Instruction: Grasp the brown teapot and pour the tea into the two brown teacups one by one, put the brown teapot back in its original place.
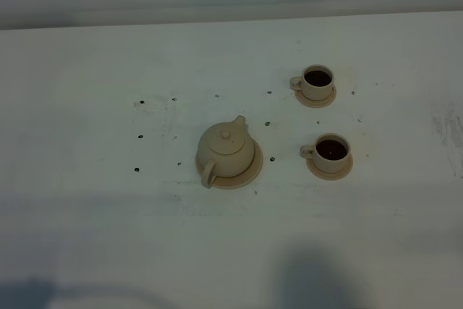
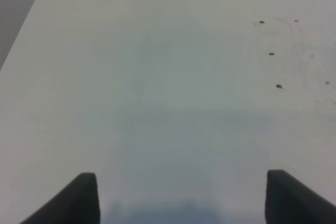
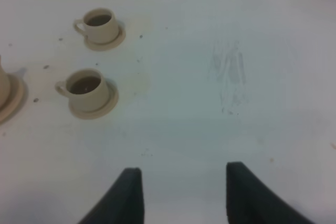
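The brown teapot [image 1: 226,150] stands upright on its wide round saucer [image 1: 251,173] at the table's middle, spout toward the back right. The two brown teacups, the far one [image 1: 317,82] and the near one [image 1: 331,151], sit on their small saucers to its right, both holding dark tea. They also show in the right wrist view, far cup [image 3: 100,25] and near cup [image 3: 85,88]. My left gripper [image 2: 181,195] is open and empty over bare table. My right gripper [image 3: 184,192] is open and empty, apart from the cups. Neither arm shows in the high view.
The white table [image 1: 87,215] has several small dark specks [image 1: 139,136] left of the teapot and faint scuff marks [image 3: 228,72] to the right of the cups. The table's back edge [image 1: 231,19] runs along the far side.
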`<state>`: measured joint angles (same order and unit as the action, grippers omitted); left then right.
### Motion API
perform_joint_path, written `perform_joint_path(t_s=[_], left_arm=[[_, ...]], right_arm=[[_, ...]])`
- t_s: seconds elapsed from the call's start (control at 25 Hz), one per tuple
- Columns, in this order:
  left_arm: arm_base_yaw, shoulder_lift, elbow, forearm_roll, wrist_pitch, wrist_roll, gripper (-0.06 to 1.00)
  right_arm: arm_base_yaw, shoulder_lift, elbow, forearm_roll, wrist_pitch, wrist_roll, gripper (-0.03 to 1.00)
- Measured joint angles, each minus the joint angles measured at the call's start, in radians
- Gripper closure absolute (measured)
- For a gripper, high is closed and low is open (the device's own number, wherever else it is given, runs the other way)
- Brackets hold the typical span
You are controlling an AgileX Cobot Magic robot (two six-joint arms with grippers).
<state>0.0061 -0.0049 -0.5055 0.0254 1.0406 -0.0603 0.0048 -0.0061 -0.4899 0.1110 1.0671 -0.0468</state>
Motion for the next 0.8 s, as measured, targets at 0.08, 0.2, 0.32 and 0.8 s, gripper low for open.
perform_joint_path(t_s=[0.08, 0.2, 0.32, 0.8], left_arm=[[0.000, 0.000, 0.000, -0.009, 0.000, 0.016, 0.30], [0.000, 0.000, 0.000, -0.018, 0.000, 0.031, 0.30], [0.000, 0.000, 0.000, -0.025, 0.000, 0.033, 0.30], [0.000, 0.000, 0.000, -0.025, 0.000, 0.035, 0.30]], right_arm=[[0.000, 0.000, 0.000, 0.000, 0.000, 0.000, 0.57], [0.000, 0.000, 0.000, 0.000, 0.000, 0.000, 0.57], [0.000, 0.000, 0.000, 0.000, 0.000, 0.000, 0.57], [0.000, 0.000, 0.000, 0.001, 0.000, 0.000, 0.57]])
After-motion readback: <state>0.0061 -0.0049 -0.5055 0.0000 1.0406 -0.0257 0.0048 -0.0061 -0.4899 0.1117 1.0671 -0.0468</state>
